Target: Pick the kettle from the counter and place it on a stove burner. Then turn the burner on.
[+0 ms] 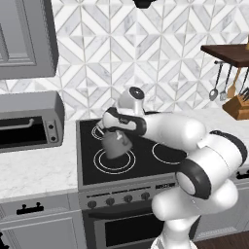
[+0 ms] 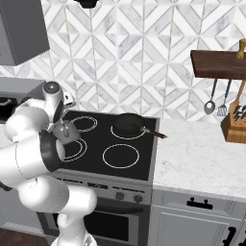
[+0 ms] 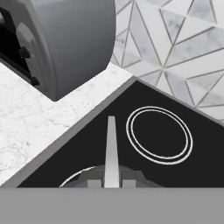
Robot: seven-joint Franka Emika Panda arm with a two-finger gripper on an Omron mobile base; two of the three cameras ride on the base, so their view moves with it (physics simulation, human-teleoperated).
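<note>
1. Left base view: kettle (image 1: 116, 144) off the counter (image 1: 36, 170), carried over the front-left double-ring stove burner (image 1: 114, 162); whether touching the glass, unclear.
2. Gripper (image 1: 115, 132) clamped narrow on kettle handle.
3. Remaining, as judged: release, then burner knob (image 1: 111, 201) on the front panel.
4. Clearances: toaster oven (image 1: 29, 121) left, near cooktop edge; frying pan (image 2: 128, 124) on back-right ring, well apart; front-right ring bare.

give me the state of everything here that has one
gripper: shut on the kettle's handle
kettle: tilted, over the front left burner; touching or just above, cannot tell
frying pan: upright on the back right burner
toaster oven: door closed
stove knobs: position too small to tell
</note>
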